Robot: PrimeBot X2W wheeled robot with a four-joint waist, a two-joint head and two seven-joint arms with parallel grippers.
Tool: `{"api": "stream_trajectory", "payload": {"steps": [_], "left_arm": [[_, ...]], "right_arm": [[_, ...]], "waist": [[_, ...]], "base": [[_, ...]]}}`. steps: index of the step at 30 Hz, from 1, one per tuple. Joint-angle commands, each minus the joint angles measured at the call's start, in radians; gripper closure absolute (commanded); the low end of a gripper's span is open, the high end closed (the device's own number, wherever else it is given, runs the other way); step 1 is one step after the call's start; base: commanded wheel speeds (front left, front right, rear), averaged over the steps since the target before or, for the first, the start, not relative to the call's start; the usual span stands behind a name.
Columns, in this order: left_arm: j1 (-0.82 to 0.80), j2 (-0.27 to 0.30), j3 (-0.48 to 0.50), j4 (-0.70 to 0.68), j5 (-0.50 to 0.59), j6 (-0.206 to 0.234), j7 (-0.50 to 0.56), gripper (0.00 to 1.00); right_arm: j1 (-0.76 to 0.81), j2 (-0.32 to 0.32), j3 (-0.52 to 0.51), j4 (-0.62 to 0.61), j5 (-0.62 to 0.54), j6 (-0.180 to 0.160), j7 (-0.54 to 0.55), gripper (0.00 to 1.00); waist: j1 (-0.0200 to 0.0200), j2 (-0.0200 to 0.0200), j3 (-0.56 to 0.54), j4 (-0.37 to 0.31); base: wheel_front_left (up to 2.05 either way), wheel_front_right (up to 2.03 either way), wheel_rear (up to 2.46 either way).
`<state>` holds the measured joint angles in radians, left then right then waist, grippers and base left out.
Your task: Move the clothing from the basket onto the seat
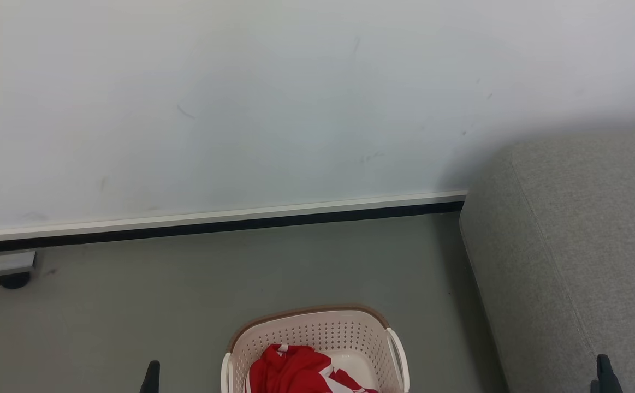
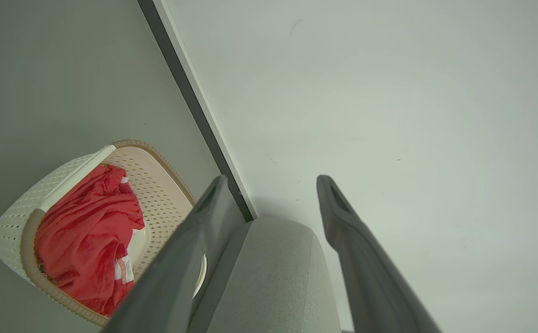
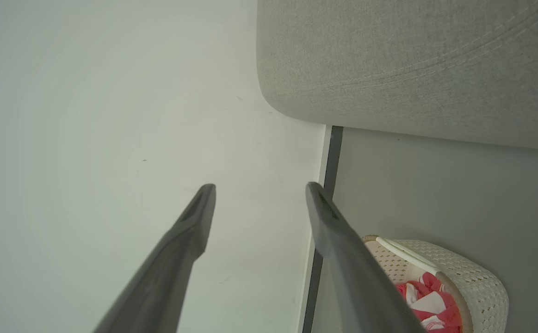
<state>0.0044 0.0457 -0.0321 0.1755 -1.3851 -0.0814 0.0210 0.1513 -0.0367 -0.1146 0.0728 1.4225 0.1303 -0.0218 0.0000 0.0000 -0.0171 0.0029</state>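
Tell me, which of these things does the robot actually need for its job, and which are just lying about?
Belongs to the job: the red clothing, the basket holding it, the grey seat, the left gripper and right gripper, both open.
Just there: the wall, the skirting board, the floor, a pale box on a dark wheel.

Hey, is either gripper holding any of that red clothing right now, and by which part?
Nothing is held. The left gripper and the right gripper both stand open and empty; the red clothing lies in the basket.
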Motion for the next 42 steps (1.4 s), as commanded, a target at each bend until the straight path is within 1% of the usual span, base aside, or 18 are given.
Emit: {"api": "stream_trajectory", "payload": {"steps": [1,4,7,13,26,30,36,42], "left_arm": [[-0.014,0.004,-0.003,-0.014,0.057,0.009,-0.015,0.0],[-0.017,0.004,-0.014,-0.007,0.112,0.009,-0.028,0.0],[-0.022,0.004,-0.022,0.005,0.162,0.01,-0.039,0.0],[-0.033,0.004,-0.027,0.02,0.295,0.015,-0.063,0.0],[-0.053,0.014,-0.026,0.017,0.598,0.052,-0.109,0.0],[-0.063,0.026,-0.039,0.018,0.682,0.054,-0.122,0.0],[-0.076,0.034,-0.041,0.031,0.765,0.064,-0.141,0.0],[-0.082,0.04,-0.034,0.051,0.821,0.07,-0.155,0.0]], "right_arm": [[-0.027,-0.007,-0.003,-0.001,-0.055,0.0,-0.013,0.0],[-0.04,-0.007,-0.002,0.024,-0.138,0.0,-0.024,0.0],[-0.056,-0.008,0.014,0.054,-0.186,0.0,-0.034,0.0],[-0.085,-0.009,0.039,0.093,-0.311,0.0,-0.054,0.0],[-0.119,-0.01,0.088,0.108,-0.592,0.0,-0.072,0.0],[-0.128,-0.011,0.107,0.104,-0.688,0.0,-0.067,0.0],[-0.136,-0.012,0.147,0.099,-0.804,0.0,-0.06,0.0],[-0.142,-0.012,0.169,0.1,-0.869,0.0,-0.055,0.0]], "waist": [[0.0,0.0,-0.002,0.001],[0.0,0.0,-0.004,0.003],[0.0,0.0,-0.007,0.006],[0.0,0.0,-0.012,0.011],[0.0,0.0,-0.019,0.021],[0.0,0.0,-0.02,0.024],[0.0,0.0,-0.022,0.028],[0.0,0.0,-0.026,0.032]], "base": [[0.0,0.0,0.0],[0.0,0.0,0.0],[0.0,0.0,0.0],[0.0,0.0,0.0],[0.0,0.0,0.0],[0.0,0.0,0.0],[0.0,0.0,0.0],[0.0,0.0,0.0]]}}
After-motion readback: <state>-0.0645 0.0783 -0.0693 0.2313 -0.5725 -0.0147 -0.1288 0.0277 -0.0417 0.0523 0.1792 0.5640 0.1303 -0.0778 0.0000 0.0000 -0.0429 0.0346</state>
